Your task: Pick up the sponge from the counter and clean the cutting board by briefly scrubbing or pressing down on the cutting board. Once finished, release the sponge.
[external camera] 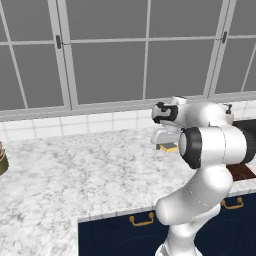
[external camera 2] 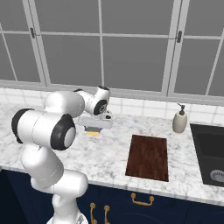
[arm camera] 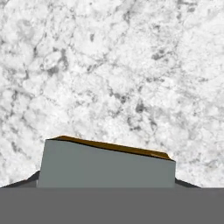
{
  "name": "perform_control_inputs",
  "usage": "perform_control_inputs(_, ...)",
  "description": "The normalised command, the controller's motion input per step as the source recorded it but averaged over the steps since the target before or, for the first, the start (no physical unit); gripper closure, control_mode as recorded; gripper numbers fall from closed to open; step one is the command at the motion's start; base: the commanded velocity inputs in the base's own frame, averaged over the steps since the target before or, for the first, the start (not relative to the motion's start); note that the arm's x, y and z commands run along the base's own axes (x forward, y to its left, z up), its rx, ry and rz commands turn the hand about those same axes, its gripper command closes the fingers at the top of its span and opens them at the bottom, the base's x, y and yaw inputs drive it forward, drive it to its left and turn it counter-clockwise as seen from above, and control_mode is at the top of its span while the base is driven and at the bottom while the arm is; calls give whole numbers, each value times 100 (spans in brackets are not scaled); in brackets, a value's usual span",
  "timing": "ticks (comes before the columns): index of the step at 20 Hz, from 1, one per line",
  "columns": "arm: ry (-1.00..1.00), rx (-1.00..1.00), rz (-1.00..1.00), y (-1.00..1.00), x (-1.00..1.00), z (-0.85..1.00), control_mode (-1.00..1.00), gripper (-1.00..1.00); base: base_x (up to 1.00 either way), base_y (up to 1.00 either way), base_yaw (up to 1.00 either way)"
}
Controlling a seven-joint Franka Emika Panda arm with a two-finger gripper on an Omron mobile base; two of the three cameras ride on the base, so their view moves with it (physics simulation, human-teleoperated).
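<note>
Sponge [arm camera: 106, 168]: small rectangular block, grey-green layer facing the hand camera, yellow-orange layer along its far edge. It sits between the jaws, which close against its two ends, and appears lifted off the surface [external camera 2: 105, 153]; the yellow layer also shows beneath the hand in the right base view [external camera 2: 92, 131] and left base view [external camera: 168, 147].

Cutting board [external camera 2: 148, 156]: flat dark reddish-brown wooden rectangle, lying flat on the white-grey marbled surface, well apart from the jaws, to their right. Nothing rests on it.

The marbled worktop [external camera 2: 113, 153] carries the dark cutting board [external camera 2: 148, 156] and, near the sink, a cream soap dispenser [external camera 2: 179, 120].
</note>
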Motion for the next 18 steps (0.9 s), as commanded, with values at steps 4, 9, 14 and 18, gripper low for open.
perform_control_inputs(4,12,-11,-4,2,47,-21,-100,100,0,0,0)
perform_control_inputs(9,2,-8,-4,1,7,-49,-100,100,0,0,0)
perform_control_inputs(14,0,-4,-4,0,0,-28,-100,100,0,0,0)
perform_control_inputs(18,0,-1,-4,2,0,-2,-100,-100,0,0,0)
